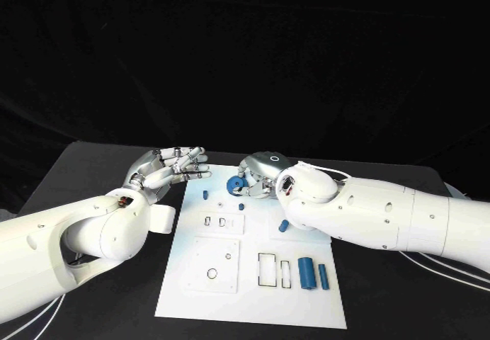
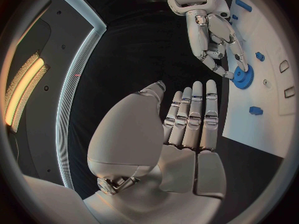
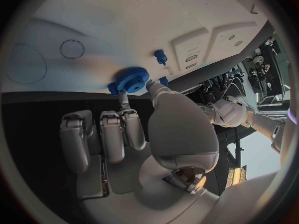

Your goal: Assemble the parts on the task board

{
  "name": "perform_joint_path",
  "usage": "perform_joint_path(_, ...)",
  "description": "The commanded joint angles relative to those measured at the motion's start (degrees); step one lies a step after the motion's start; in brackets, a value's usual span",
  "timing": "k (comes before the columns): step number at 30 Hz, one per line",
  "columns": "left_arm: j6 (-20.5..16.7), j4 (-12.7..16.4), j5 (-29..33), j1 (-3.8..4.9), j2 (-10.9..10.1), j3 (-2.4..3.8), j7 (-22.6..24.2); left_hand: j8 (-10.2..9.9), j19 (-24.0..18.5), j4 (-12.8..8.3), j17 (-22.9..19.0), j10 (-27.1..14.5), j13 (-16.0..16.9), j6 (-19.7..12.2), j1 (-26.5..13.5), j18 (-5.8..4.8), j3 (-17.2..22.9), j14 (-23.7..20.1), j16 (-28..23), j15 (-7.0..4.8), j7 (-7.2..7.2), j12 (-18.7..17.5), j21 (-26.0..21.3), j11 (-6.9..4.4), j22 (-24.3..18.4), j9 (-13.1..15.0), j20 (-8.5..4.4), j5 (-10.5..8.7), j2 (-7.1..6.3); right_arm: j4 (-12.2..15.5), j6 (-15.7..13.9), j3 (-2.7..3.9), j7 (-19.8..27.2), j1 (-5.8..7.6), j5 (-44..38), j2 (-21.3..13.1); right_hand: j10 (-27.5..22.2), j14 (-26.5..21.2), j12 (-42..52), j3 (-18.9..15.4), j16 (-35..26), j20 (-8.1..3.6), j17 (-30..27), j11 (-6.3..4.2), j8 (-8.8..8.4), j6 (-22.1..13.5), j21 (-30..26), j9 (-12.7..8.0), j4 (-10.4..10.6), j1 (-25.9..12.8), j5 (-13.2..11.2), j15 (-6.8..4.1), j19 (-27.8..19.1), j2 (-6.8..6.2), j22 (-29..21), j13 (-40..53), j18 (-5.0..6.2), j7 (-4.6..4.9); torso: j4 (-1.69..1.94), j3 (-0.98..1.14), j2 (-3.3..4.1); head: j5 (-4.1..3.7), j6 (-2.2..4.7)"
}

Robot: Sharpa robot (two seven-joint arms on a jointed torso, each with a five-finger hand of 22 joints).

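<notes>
The white task board [image 1: 245,304] lies in the middle of the black table. A blue gear [image 1: 237,185] sits near its far edge. My right hand [image 1: 263,172] reaches down over it, and its thumb and a finger pinch the blue gear [image 3: 131,80] at the rim. From the left wrist the right hand [image 2: 215,35] also shows, with its fingertips on the gear [image 2: 241,77]. My left hand [image 1: 168,168] hovers over the board's far left corner. It holds nothing, and the fingers [image 2: 193,117] are stretched out side by side.
Small blue pegs [image 1: 205,193] [image 1: 242,207] stand near the gear, and a blue piece [image 1: 284,226] lies by my right forearm. Two blue cylinders [image 1: 305,272] [image 1: 323,276] lie at the board's right, beside rectangular slots [image 1: 268,269]. White cables [image 1: 449,273] trail at the table's right.
</notes>
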Motion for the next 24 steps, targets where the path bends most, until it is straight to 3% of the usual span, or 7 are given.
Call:
perform_joint_path(1, 0.8, 0.1, 0.0, 0.15, 0.0, 0.04, 0.3, -0.4, 0.4, 0.0, 0.1, 0.2, 0.0, -0.1, 0.1, 0.38, 0.2, 0.1, -0.2, 0.36, 0.41, -0.2, -0.2, 0.41, -0.1, -0.1, -0.03, -0.27, 0.07, -0.2, 1.9, -0.24, -0.1, -0.27, 0.4, -0.2, 0.5, 5.9, 0.2, -0.3, 0.2, 0.21, 14.2, -0.31, -0.08, 0.3, 0.3, 0.0, 0.0, -0.1, 0.3, 0.03, 6.0, 0.36, 15.1, 8.7, -0.82, -0.11, -0.02, 0.03, 0.02, -0.02, -0.05)
perform_joint_path(16, 0.7, 0.2, 0.0, 0.15, -0.3, 0.04, 0.4, -0.4, 0.4, 0.0, 0.1, 0.2, 0.0, -0.1, 0.1, 0.38, 0.2, 0.1, -0.2, 0.36, 0.41, -0.2, -0.2, 0.41, -0.1, -0.1, -0.03, -0.27, 0.07, 1.3, 0.8, -0.28, -0.5, -0.30, -0.1, -2.1, 0.7, 5.9, 0.3, -0.3, 0.2, 0.19, 14.2, -0.31, -0.17, 0.2, 0.3, -0.1, 0.0, -0.1, 0.3, 0.02, 6.0, 0.34, 15.1, 8.8, -0.82, -0.10, -0.11, 0.11, 0.01, -0.06, -0.16)
perform_joint_path(24, 0.6, 0.2, 0.0, 0.15, -0.5, 0.03, 0.4, -0.4, 0.4, 0.0, 0.1, 0.2, 0.0, -0.1, 0.1, 0.38, 0.2, 0.1, -0.2, 0.36, 0.41, -0.2, -0.2, 0.41, -0.1, -0.1, -0.03, -0.27, 0.07, 3.6, -2.8, -0.23, -0.4, -0.31, -0.7, -4.7, 0.7, 5.9, 0.4, -0.3, 0.2, 0.18, 14.2, -0.33, -0.16, 0.3, 0.3, -0.1, 0.0, -0.2, 0.3, 0.01, 6.0, 0.29, 15.1, 8.9, -0.82, -0.12, -0.01, 0.09, 0.00, -0.25, -0.05)
